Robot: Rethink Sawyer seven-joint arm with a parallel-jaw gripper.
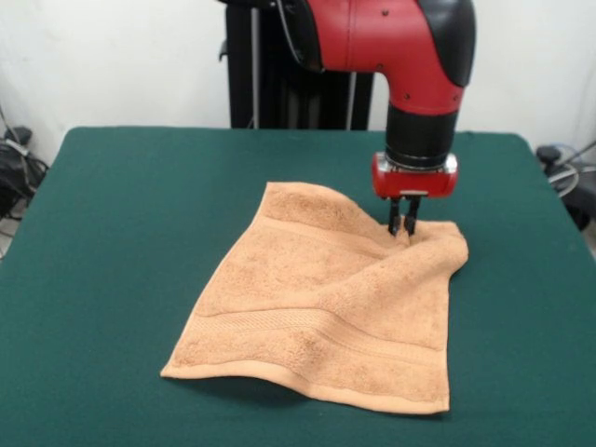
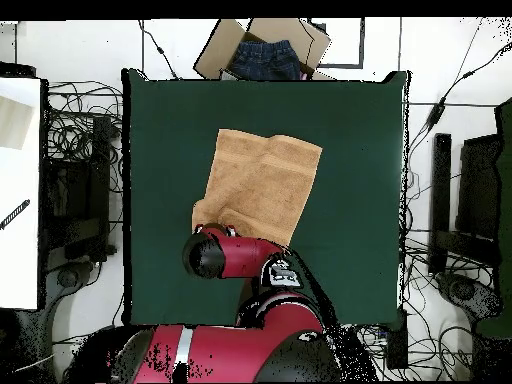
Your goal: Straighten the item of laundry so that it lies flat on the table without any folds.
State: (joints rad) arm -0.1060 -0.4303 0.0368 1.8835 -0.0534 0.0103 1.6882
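Towel [image 1: 317, 298]: peach-orange terry cloth, looped pile, matt, soft and rough-napped; a flatter woven band runs near the hem. Surface [image 1: 121, 242]: dark green cloth cover, felt-like, matt, even. Arm [image 1: 400, 42]: glossy red shell with smooth black sections, probably moulded plastic. Claw [image 1: 403, 223]: dark, thin fingers, material hard to tell. Cardboard box [image 2: 215, 45] in overhead view: matt brown, holding blue denim-like cloth.

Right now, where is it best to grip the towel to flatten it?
Probably the bunched far corner, where the gripper already pinches the towel from straight above. The cloth rises and wrinkles there; the other edges lie almost flat on the table.
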